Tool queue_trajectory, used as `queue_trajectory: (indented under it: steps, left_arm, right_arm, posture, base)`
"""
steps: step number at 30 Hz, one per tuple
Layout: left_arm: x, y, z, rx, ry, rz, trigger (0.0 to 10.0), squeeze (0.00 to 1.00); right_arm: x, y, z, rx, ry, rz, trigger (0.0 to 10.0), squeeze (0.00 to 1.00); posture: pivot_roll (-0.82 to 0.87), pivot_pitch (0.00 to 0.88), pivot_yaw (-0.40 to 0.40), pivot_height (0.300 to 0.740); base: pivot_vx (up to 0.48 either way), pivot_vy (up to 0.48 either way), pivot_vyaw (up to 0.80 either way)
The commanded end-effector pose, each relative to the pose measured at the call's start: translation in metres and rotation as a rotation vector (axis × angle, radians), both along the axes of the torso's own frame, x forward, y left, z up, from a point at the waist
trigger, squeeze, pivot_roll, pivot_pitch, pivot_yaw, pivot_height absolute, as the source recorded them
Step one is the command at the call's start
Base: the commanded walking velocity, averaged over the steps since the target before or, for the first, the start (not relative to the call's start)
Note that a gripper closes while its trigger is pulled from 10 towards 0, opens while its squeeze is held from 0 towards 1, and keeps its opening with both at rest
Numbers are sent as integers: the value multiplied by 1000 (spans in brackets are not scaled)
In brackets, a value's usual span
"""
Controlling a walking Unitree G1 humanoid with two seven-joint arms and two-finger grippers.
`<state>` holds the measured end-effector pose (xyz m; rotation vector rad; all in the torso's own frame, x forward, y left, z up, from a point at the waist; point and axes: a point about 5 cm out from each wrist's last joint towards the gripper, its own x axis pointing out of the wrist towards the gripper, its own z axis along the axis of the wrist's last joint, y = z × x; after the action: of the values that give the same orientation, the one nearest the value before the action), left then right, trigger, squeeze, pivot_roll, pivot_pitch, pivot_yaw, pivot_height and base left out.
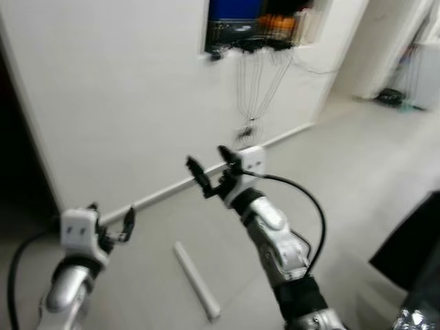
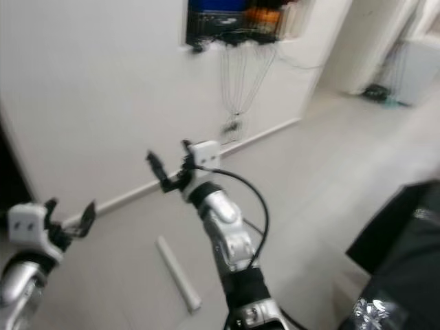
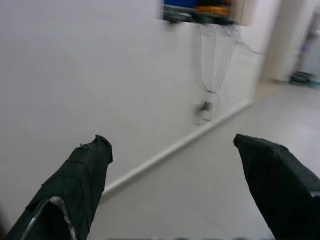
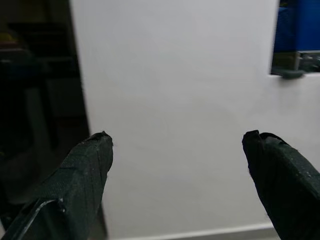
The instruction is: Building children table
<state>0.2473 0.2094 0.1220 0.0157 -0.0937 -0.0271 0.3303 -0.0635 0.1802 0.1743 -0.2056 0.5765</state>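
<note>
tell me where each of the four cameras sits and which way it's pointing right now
Left eye view: on the head, looking forward and down at the grey floor and long white bar; open left gripper and open right gripper raised.
Right eye view: same head, same scene.
Left wrist view: between black fingers, facing the white wall and hanging thin black cables.
Right wrist view: faces the same wall beside a dark doorway.
Shared: wall and the blue-topped recess.

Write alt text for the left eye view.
Both grippers, left and right, are raised, open and empty before a white wall. A white bar lies on the grey floor; cables hang from a wall opening.
</note>
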Motion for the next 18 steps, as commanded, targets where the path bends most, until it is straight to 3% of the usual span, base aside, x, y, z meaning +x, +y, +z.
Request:
queue_trajectory:
  steps: [1, 12, 18]
  left_arm:
    - [1, -1, -1, 1, 3, -10, 10000, 0]
    - [2, -1, -2, 4, 6, -12, 10000, 0]
    - [3, -2, -3, 4, 17, -12, 10000, 0]
  right_arm:
    - [2, -3, 0, 5, 0, -16, 10000, 0]
    - [2, -2, -2, -24, -6, -22, 10000, 0]
    - [2, -1, -2, -39, -11, -21, 10000, 0]
  posture:
    - [97, 0, -115, 740]
    - [95, 0, -111, 740]
    - [96, 0, -112, 740]
  base:
    - [292, 0, 0]
    - [291, 0, 0]
    - [0, 0, 800]
